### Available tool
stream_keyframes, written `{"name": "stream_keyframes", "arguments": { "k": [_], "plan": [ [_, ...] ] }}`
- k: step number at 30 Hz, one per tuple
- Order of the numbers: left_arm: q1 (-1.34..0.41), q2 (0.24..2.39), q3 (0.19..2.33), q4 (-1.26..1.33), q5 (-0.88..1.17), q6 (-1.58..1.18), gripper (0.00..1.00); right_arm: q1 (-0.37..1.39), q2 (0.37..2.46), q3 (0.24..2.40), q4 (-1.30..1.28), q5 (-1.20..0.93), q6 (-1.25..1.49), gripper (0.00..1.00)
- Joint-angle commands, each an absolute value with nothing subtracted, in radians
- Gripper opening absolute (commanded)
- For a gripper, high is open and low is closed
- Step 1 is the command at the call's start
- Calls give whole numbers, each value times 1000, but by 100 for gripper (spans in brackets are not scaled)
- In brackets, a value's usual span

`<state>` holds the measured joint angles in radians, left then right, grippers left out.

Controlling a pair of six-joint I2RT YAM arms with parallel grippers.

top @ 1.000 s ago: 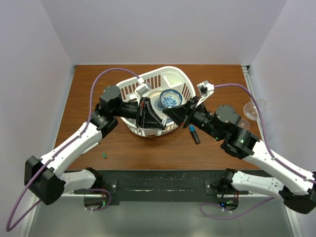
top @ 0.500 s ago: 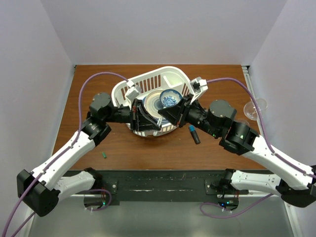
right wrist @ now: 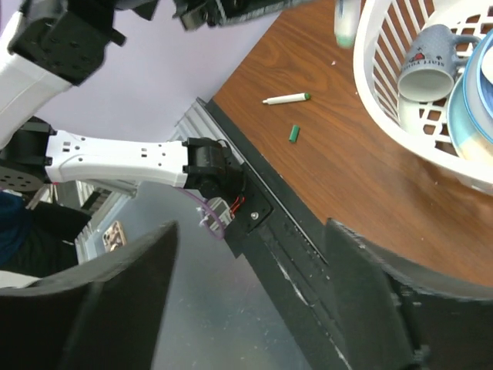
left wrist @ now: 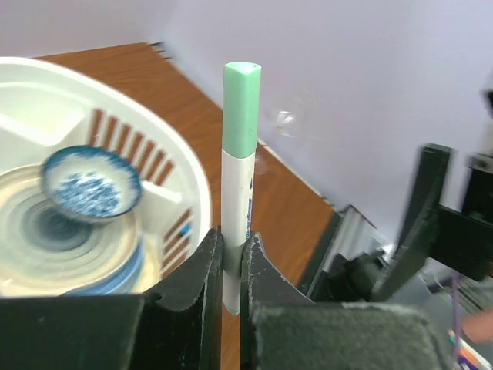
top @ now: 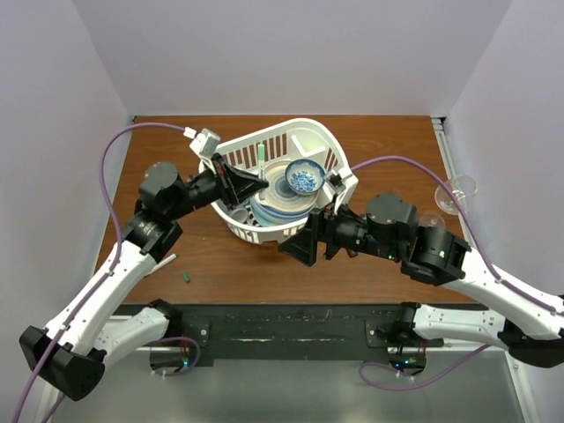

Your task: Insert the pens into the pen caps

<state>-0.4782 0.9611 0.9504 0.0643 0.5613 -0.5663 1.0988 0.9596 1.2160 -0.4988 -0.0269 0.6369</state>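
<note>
My left gripper (top: 254, 181) is shut on a white pen (left wrist: 236, 196) that stands upright between the jaws (left wrist: 231, 258), a light green cap (left wrist: 242, 108) on its upper end. It hangs over the left rim of the white basket (top: 231, 225). My right gripper (top: 313, 247) is open and empty in front of the basket, jaws wide apart (right wrist: 250, 231). Another white pen (right wrist: 286, 98) with a green tip lies on the table at the left (top: 166, 262). A small dark green pen cap (right wrist: 294, 132) lies near it (top: 187, 277). The black marker is hidden.
The basket (right wrist: 370, 85) holds stacked plates (top: 273, 203), a blue patterned bowl (top: 304, 178) and a grey mug (right wrist: 427, 65). A clear glass (top: 454, 194) stands at the table's right edge. The black mounting rail (top: 291, 328) runs along the near edge.
The two grippers have parted from over the basket. The right gripper opened and swung down toward the near edge. The left arm drew back to the left, keeping the capped pen.
</note>
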Motion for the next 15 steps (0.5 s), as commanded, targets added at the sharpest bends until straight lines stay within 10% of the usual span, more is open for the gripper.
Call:
{"name": "stream_keyframes", "arguments": {
  "k": [1,15],
  "plan": [
    [-446,953,1103,-289,257,-451,0,1098,904,1206,-548,-2,608,86],
    [-46,974,1066,-649,2,-620,0,1098,758,1129,-661,109,569,93]
  ]
}}
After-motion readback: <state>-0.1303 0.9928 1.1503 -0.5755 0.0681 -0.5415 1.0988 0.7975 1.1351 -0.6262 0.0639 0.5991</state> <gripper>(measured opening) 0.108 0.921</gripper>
